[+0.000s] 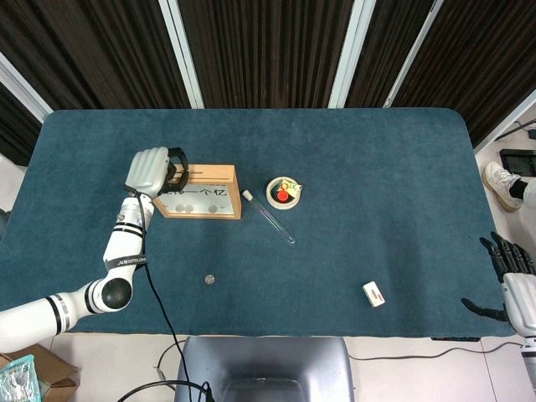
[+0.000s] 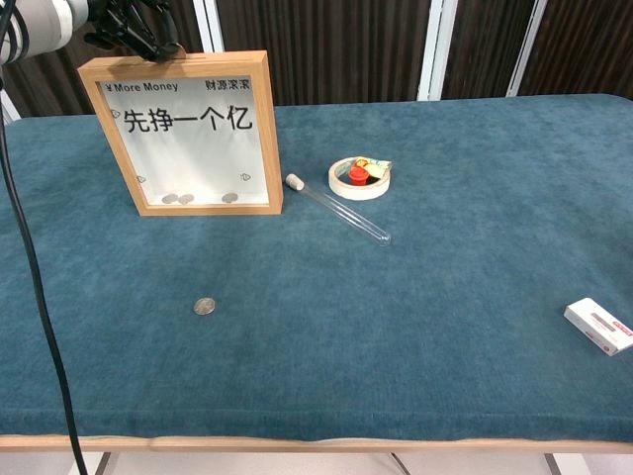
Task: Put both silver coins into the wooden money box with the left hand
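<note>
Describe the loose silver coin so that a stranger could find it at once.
Start at the wooden money box standing on the blue table. Come toward the near edge: the silver coin lies flat on bare cloth. Unlike the coins behind the box's window, it lies alone outside.

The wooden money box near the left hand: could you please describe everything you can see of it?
The wooden money box stands upright on the blue table, a light wooden frame around a clear front pane over a white back. Black print reads "More Money" above large Chinese characters. A few silver coins lie inside along the bottom. The head view shows a slot in its top edge. The left hand is at its top left corner, the fingers down at the top edge. A test tube lies just right of it.
</note>
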